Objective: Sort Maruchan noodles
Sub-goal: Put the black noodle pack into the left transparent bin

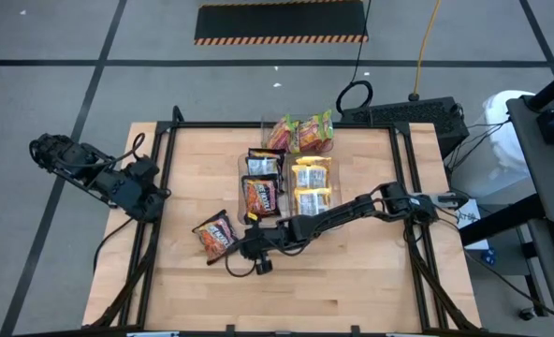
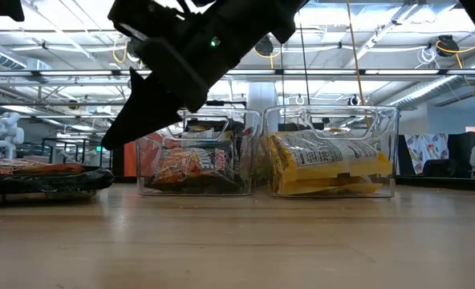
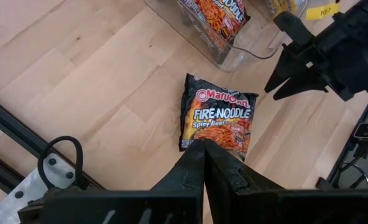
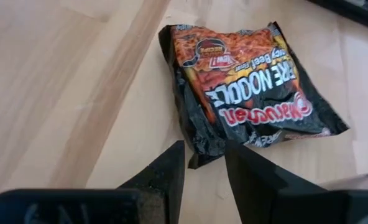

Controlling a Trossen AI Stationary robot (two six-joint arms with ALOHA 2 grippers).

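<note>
High view: wooden table (image 1: 352,281) is carrying 3 clear bins (image 1: 313,187) holding sorted packets. Right gripper (image 1: 242,245), fingers parted and empty, is hovering just beside 1 dark Maruchan noodles packet (image 1: 215,234) lying flat near the bins. Left gripper (image 3: 204,152), fingers clenched together, is waiting above the table's left side.

The wooden surface (image 1: 352,281) is bare along its near edge and at both sides, so there is wide room to pass there. In the middle, the clear bins (image 1: 286,173) full of packets make a block. Just beside them lies one dark packet (image 1: 215,235) flat on the wood, with open board all around it except toward the bins. The right arm reaches across the middle (its end effector (image 1: 246,245) hangs right next to that packet) and closes this way from the right
</note>
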